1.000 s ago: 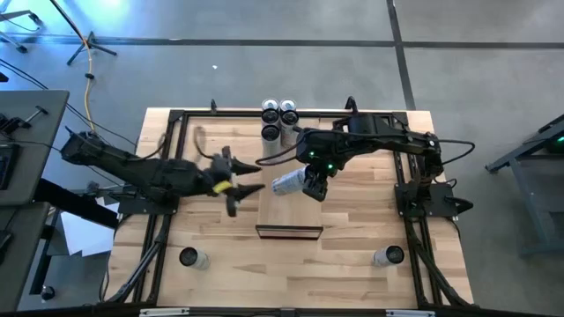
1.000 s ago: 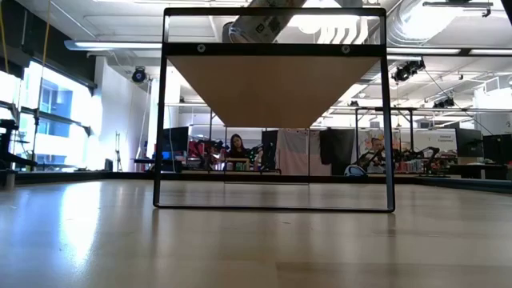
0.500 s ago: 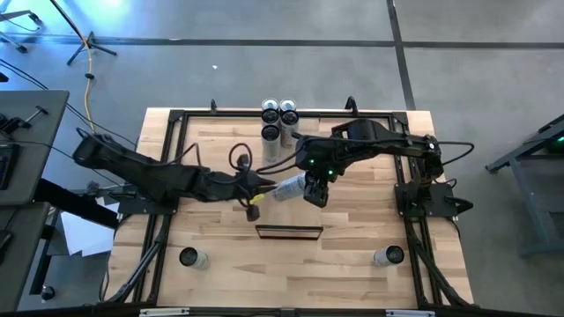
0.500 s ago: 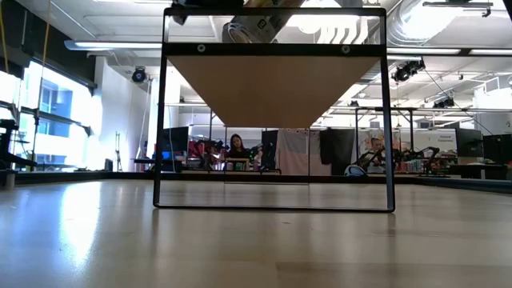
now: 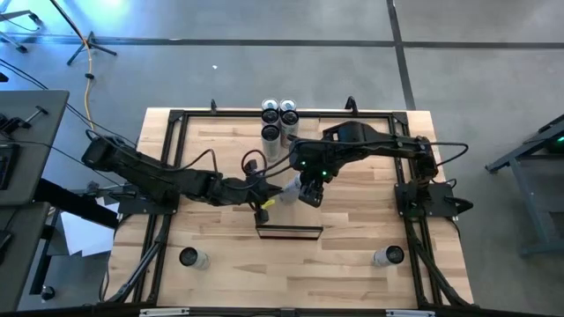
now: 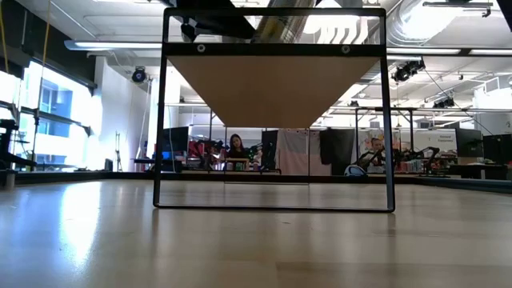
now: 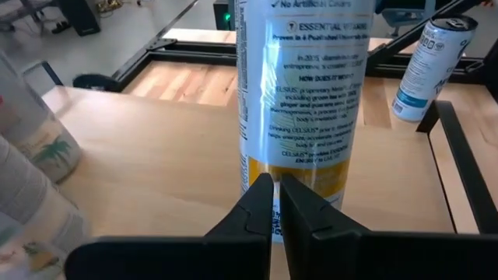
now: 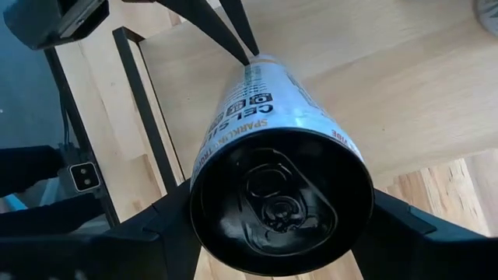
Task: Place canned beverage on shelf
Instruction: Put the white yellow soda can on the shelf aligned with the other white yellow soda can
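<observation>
A slim white beverage can (image 5: 286,189) hangs tilted above the shelf (image 5: 291,216), a long light-wood platform with a dark end edge (image 5: 289,232). My right gripper (image 5: 308,190) is shut on it. My left gripper (image 5: 264,201) reaches in from the table's left with its fingers shut. Their tips are at the can's lower side (image 7: 274,187). In the low view the can (image 6: 280,20) shows at the top, over the shelf's underside (image 6: 272,88). My right gripper pinches the can near its lid end (image 8: 280,202) between its two fingers (image 8: 167,225), one on each side of the round wall. The fingers slant steeply down from above. The can is lifted clear of the shelf, tilted, its bottom end pointing toward the left arm. My left gripper's shut fingertips (image 8: 247,48) meet the can's wall near its bottom end (image 7: 296,175). They come almost level from the table's left, tipped slightly down.
Five cans (image 5: 278,119) stand at the shelf's far end. One more can (image 5: 192,257) stands near the table's front left and another (image 5: 388,255) near the front right. Black frame rails (image 5: 167,176) run along both sides of the table.
My left gripper has moved toward the table's right and down, up to the held can. Its fingers were spread and are now shut.
</observation>
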Robot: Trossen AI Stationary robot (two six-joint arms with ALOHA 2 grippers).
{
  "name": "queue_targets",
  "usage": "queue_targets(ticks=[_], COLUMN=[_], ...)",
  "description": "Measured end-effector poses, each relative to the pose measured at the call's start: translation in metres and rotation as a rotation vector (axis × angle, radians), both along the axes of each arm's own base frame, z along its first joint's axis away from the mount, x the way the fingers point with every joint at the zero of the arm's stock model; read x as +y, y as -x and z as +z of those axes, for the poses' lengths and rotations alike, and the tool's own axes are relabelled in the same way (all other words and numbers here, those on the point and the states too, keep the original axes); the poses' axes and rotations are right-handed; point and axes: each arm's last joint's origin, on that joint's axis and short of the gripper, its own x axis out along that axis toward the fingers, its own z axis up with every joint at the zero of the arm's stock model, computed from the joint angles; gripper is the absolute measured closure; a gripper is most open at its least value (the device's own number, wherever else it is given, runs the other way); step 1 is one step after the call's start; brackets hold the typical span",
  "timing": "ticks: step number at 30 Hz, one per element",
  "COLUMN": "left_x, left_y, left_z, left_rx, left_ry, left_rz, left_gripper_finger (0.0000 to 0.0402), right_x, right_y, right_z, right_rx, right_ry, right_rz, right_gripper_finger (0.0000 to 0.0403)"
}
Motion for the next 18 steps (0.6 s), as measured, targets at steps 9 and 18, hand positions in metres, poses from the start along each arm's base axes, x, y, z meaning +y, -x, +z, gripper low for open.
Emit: queue_targets(ticks=[9, 18], left_x=[0.000, -0.005], left_y=[0.000, -0.016], left_z=[0.000, -0.021], left_rx=[-0.008, 0.021], left_ry=[0.011, 0.033], left_rz=[0.014, -0.024], left_gripper_finger=[0.0401, 0.0401], right_x=[0.000, 0.000], right_y=[-0.001, -0.004], right_z=[0.000, -0.002], right_rx=[-0.006, -0.008], right_ry=[0.006, 0.023], right_rz=[-0.030, -0.037], right_gripper_finger=[0.0155, 0.0155])
